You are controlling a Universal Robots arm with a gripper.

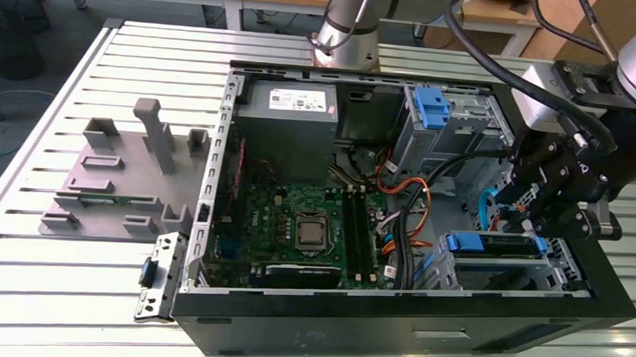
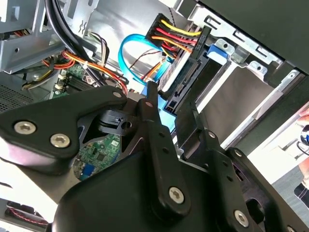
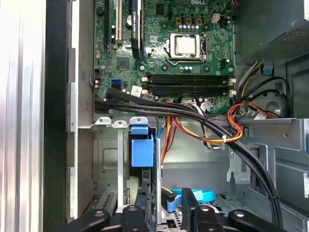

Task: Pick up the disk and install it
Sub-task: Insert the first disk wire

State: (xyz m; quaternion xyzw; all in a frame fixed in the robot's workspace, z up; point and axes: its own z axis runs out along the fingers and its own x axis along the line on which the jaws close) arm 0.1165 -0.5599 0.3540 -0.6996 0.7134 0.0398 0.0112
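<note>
A disk (image 1: 493, 245), framed in blue plastic, is seen seated on edge in the drive cage at the near right corner of an open computer case (image 1: 398, 324), where cables (image 2: 166, 41) are plugged into its end. The pincer (image 1: 555, 207) is held just above it, at the case's right wall, apparently to press or guide the drive into its bay; whether its fingers are clenched or released cannot be told. The case is laid on its side on a ribbed metal table (image 1: 38, 296), beside a grey fixture block (image 1: 122, 180). Wooden benches are glimpsed beyond.
</note>
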